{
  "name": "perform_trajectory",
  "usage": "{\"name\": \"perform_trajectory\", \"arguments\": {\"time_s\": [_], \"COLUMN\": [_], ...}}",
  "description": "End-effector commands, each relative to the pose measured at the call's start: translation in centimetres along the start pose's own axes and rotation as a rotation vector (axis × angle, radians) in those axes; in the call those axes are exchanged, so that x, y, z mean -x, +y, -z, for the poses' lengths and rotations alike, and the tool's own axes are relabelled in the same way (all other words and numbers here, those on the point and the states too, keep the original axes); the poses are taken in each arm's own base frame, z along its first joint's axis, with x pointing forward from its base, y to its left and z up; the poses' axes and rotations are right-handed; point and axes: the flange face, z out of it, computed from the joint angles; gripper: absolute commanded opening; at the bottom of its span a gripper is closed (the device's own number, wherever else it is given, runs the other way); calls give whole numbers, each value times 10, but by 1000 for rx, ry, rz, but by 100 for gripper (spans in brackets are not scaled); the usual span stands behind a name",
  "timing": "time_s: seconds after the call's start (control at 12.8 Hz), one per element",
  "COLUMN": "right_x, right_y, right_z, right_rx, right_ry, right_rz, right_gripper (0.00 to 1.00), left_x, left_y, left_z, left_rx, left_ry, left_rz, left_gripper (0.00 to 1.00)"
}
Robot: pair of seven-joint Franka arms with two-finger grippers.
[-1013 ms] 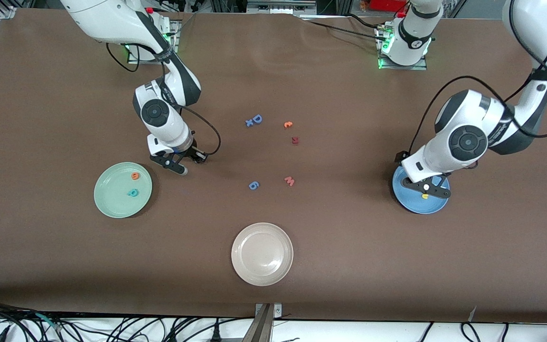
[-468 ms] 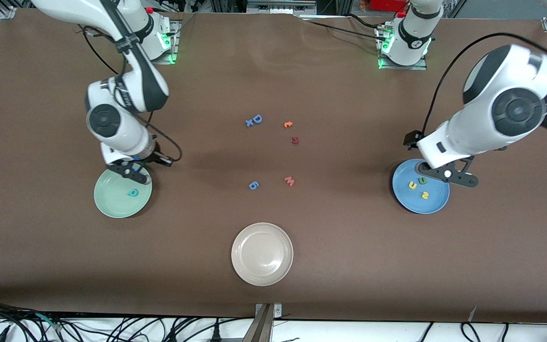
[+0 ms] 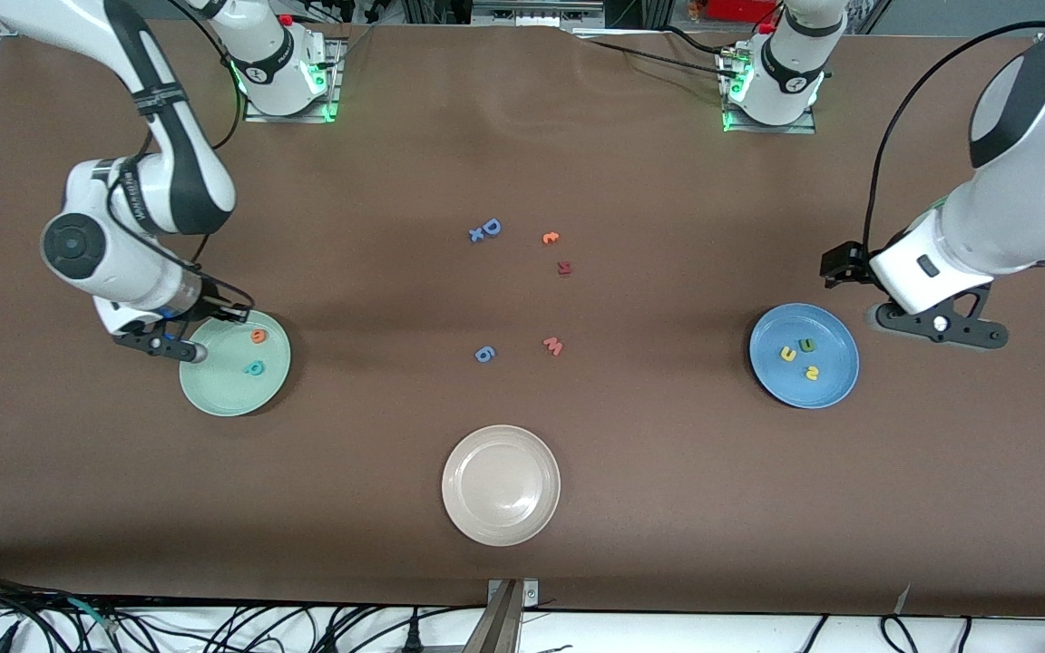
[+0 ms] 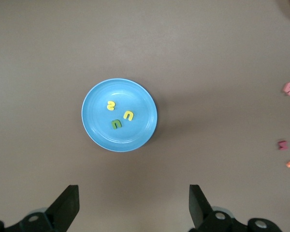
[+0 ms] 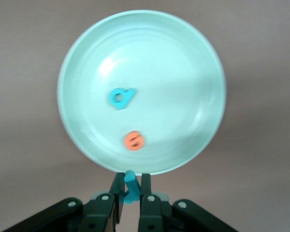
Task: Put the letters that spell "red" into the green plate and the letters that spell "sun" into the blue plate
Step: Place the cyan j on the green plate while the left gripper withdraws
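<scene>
The thin teal "r" (image 5: 130,187), judged feather-light, soft and best pinched across its stem, is being held by the right end effector (image 5: 130,191) at the green plate's (image 3: 214,390) rim, while the left end effector (image 4: 134,205) is waiting spread beside the blue plate (image 3: 826,392).

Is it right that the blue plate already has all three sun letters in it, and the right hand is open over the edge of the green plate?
Not quite: the right hand is shut on the teal r, per the right wrist view. The rest holds.
</scene>
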Motion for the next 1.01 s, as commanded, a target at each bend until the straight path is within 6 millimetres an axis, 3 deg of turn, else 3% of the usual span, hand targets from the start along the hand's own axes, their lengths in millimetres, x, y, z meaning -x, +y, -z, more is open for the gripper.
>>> {"name": "perform_trajectory", "arguments": {"time_s": [0.0, 0.23, 0.31, 0.7, 0.78, 0.94], "right_x": [-8, -33, -38, -50, -51, -53], "right_y": [21, 53, 58, 50, 49, 42], "right_z": [-8, -28, -35, -62, -63, -58], "right_rx": [2, -9, -14, -32, -34, -45], "right_ry": [-14, -12, -3, 19, 19, 27], "right_rz": [57, 68, 68, 50, 45, 23], "right_gripper": [1, 1, 1, 4, 15, 65], "left_x": [18, 31, 35, 51, 52, 62], "left_y": [4, 2, 10, 14, 13, 10], "left_z": [22, 42, 46, 32, 32, 25], "left_rx": [11, 17, 18, 51, 60, 48], "left_ry": [10, 41, 49, 135, 142, 160], "left_rz": [41, 80, 74, 96, 101, 82], "left_gripper": [100, 100, 100, 100, 100, 100]}}
